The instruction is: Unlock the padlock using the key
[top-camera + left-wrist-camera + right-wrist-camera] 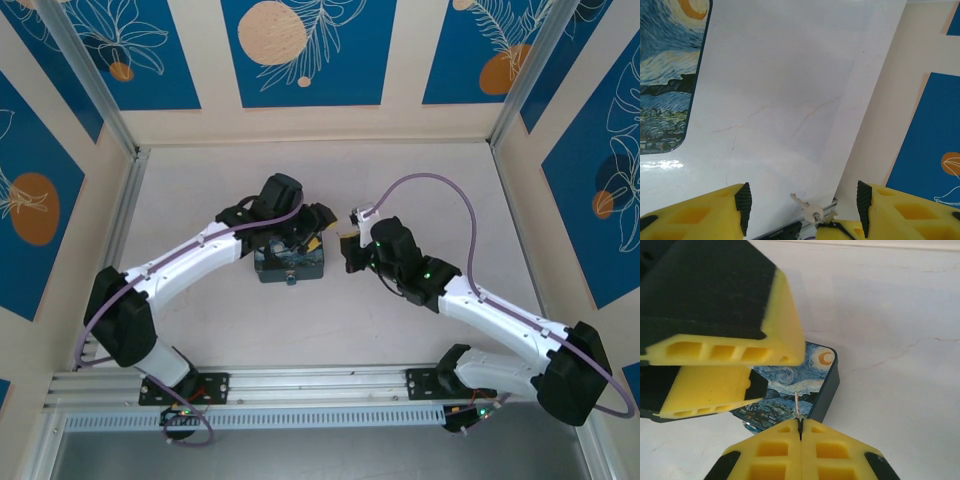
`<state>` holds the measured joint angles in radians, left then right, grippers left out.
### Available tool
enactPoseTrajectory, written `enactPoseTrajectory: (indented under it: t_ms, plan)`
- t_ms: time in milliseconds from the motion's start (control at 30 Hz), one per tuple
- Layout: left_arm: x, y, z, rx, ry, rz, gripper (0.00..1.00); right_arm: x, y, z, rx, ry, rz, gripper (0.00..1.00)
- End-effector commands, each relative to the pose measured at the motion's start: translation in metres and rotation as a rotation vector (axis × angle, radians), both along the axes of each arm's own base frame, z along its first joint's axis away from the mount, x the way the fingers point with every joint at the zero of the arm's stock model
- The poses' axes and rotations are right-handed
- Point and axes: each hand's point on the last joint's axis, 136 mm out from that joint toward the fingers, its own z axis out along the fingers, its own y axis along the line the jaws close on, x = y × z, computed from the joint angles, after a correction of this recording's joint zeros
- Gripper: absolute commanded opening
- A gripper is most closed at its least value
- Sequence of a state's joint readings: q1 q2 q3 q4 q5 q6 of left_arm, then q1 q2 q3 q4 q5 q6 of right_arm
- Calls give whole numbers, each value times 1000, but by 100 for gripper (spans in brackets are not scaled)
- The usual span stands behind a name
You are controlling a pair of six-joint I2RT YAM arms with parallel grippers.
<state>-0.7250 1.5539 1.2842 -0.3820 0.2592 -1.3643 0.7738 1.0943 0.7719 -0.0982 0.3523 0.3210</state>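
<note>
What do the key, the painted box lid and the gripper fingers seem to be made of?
The key: thin pale grey metal, slightly shiny. The box lid: glossy printed picture, base material unclear. The right gripper has fingers of matte yellow plastic, likely printed or moulded, with open cells; the left gripper has black, rubbery-looking pads.

Key [797,405] mostly hidden; box [665,75] cut off.

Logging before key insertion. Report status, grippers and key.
Left gripper open, empty, by the box. Right gripper shut on the key. Key not yet in the padlock at the box's near edge. Left gripper crowds the approach.
</note>
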Motion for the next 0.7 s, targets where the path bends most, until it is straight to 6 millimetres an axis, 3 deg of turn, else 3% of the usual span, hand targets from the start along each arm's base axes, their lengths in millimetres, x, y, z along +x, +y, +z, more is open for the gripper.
enactPoseTrajectory:
  t_ms: [0, 100, 667]
  plan:
    - [0, -11, 6, -28, 21, -11, 58, 7, 6, 20, -21, -77, -1, 0]
    - [-1, -16, 4, -30, 26, -13, 57, 8, 10, 21, -41, -88, 2, 0]
    - [0, -21, -2, -15, 40, -9, 28, 13, 15, 18, -71, -100, -7, 0]
